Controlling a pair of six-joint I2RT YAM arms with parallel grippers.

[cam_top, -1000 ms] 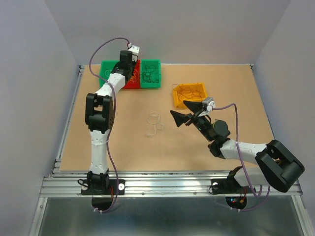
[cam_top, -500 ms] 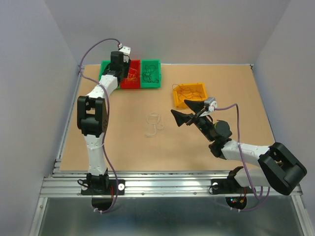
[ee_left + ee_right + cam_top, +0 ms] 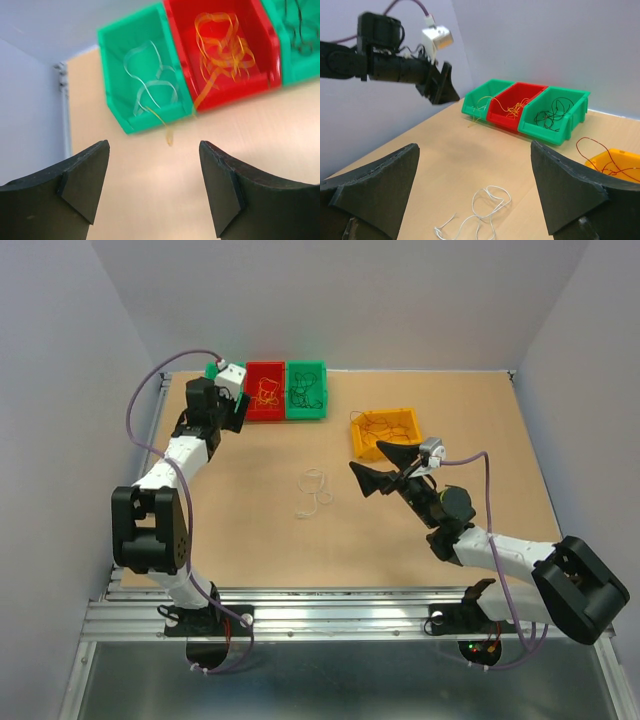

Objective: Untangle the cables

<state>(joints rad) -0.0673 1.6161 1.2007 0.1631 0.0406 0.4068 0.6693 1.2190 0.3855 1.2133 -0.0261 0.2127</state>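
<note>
Top external view: sorting looks mostly done. Orange cables (image 3: 266, 392) sit in the red bin (image 3: 265, 414), dark cables (image 3: 305, 390) in the green bin (image 3: 306, 412). A white cable (image 3: 314, 492) on the counter (image 3: 250, 520) and a tangle (image 3: 378, 426) in the yellow bin (image 3: 412, 420) seem left. The left gripper (image 3: 152, 147) and right gripper (image 3: 375, 466) are both spread, empty.

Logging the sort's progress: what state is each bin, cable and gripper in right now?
Left gripper: open, empty.
Right gripper: open, empty.
Left green bin: holds a white cable.
Red bin: holds orange cables, one strand trailing out in front.
Right green bin: holds dark cables.
Yellow bin: holds a reddish tangle.
Table cable: white, lying loose in loops.
</note>
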